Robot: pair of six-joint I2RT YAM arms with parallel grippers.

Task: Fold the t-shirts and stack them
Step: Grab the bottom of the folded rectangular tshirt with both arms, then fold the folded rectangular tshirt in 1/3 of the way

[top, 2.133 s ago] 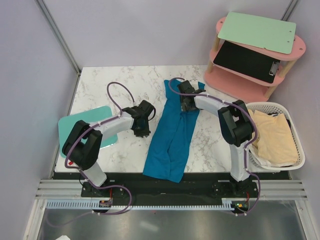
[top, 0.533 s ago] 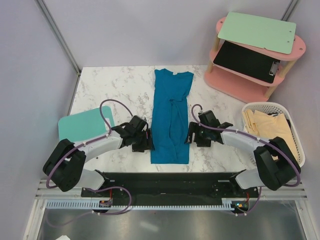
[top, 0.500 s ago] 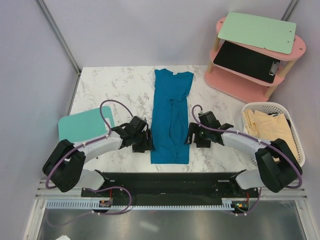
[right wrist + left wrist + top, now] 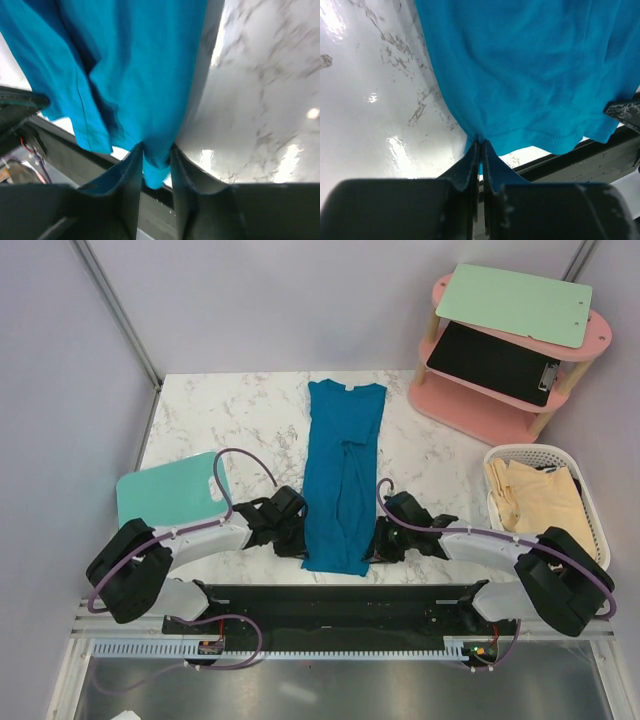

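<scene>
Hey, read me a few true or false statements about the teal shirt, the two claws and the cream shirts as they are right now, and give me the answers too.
1. The teal t-shirt lies on the table as a long narrow strip, collar at the far end. True.
2. The left claw hangs open above the shirt. False: it is shut on the near hem, at the shirt's left corner.
3. The right claw pinches the shirt's near right corner. True.
4. The cream t-shirts lie stacked on the table beside the teal one. False: they sit in the white basket at the table's right side.
</scene>
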